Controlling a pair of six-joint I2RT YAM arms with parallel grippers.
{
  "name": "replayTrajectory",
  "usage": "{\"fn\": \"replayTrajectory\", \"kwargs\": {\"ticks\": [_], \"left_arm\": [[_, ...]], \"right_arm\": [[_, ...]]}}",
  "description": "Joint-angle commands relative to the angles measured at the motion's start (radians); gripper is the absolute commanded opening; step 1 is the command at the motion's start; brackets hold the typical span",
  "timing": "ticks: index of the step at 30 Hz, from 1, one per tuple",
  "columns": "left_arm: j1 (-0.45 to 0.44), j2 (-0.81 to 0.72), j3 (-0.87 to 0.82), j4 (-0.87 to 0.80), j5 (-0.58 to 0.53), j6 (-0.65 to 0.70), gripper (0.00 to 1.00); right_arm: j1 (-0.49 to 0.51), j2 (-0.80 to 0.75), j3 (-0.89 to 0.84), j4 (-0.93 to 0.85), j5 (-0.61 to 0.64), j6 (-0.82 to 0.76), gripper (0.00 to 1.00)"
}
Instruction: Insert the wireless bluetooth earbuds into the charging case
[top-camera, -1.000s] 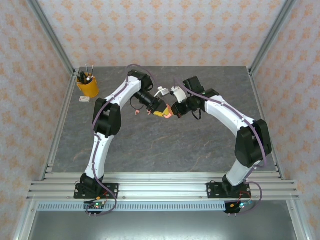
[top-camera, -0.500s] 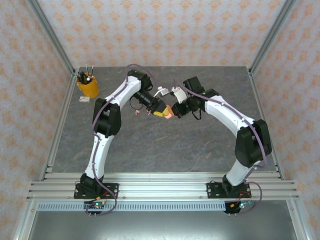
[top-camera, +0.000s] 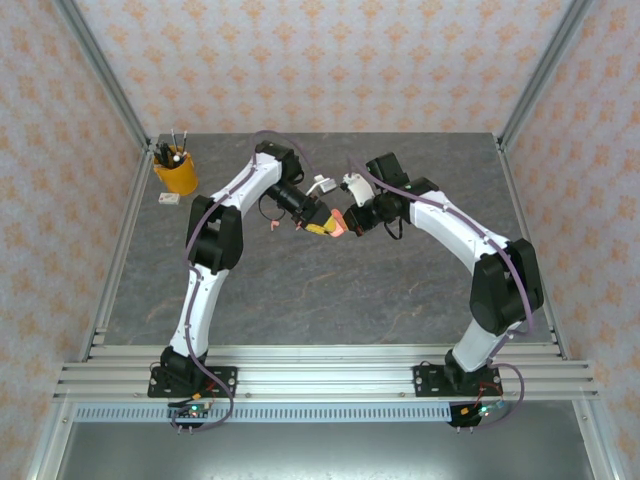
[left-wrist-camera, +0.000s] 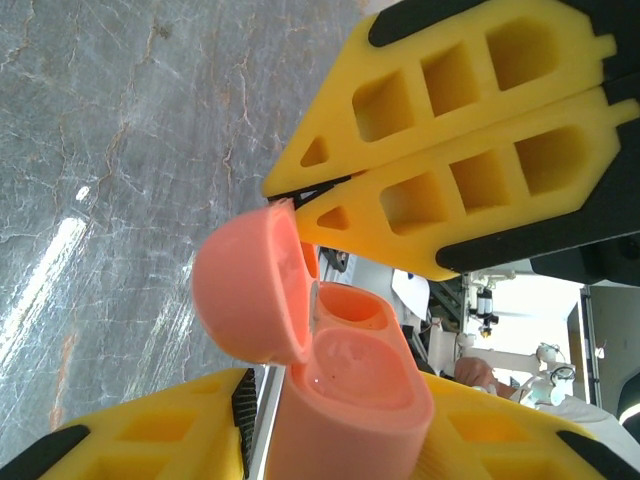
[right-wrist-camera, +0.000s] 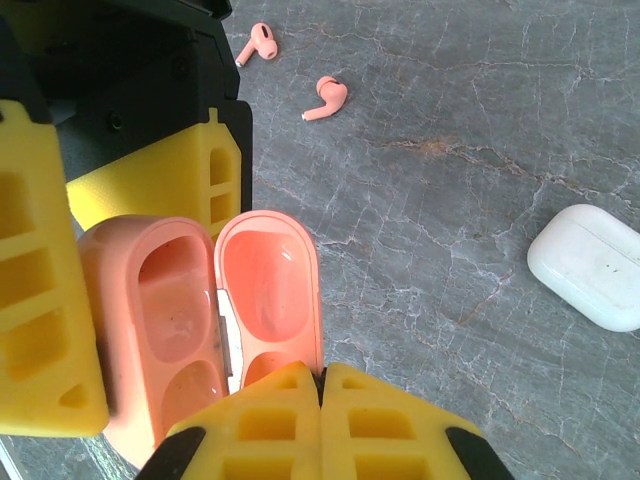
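Since the earlier frame almost nothing has moved: both hands stay together above the middle of the table (right-wrist-camera: 480, 150). Left hand (top-camera: 322, 229) holds the body of the open pink case (right-wrist-camera: 150, 320) between its fingers. Right hand (right-wrist-camera: 320, 378) is fully closed, and its tips touch the rim of the lid (right-wrist-camera: 268, 300). Two pink earbuds (right-wrist-camera: 328, 97) (right-wrist-camera: 255, 45) lie on the table beyond the case, near each other but not touching. A closed white case (right-wrist-camera: 590, 265) lies well apart from them.
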Motion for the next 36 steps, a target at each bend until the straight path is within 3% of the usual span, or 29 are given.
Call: {"fn": "replayTrajectory", "kwargs": {"ticks": [1,12,17,22,26,28,31,36], "left_arm": [[0.006,0.013,0.039,-0.047,0.034,0.01,0.4],[0.005,0.017,0.042,-0.041,0.06,0.008,0.31],[0.005,0.017,0.041,-0.057,0.062,0.024,0.2],[0.005,0.016,0.039,-0.067,0.071,0.038,0.01],[0.007,0.01,0.039,-0.061,0.073,0.039,0.0],[0.008,0.002,0.038,-0.049,0.071,0.031,0.0],[0.009,-0.028,0.017,0.021,0.048,-0.033,0.0],[0.009,-0.181,-0.14,0.362,-0.116,-0.316,0.0]], "right_arm": [[0.004,0.006,0.031,-0.015,0.014,0.0,0.0],[0.003,0.011,0.031,-0.017,0.016,-0.001,0.0],[0.003,0.011,0.034,-0.016,0.028,0.006,0.0],[0.004,0.003,0.047,-0.014,0.061,0.039,0.01],[-0.002,-0.038,0.055,-0.017,0.09,0.073,0.28],[-0.017,-0.072,0.057,-0.02,0.083,0.098,0.37],[-0.046,-0.127,0.054,-0.031,0.071,0.135,0.45],[-0.086,-0.215,0.041,-0.075,0.076,0.186,0.5]]}}
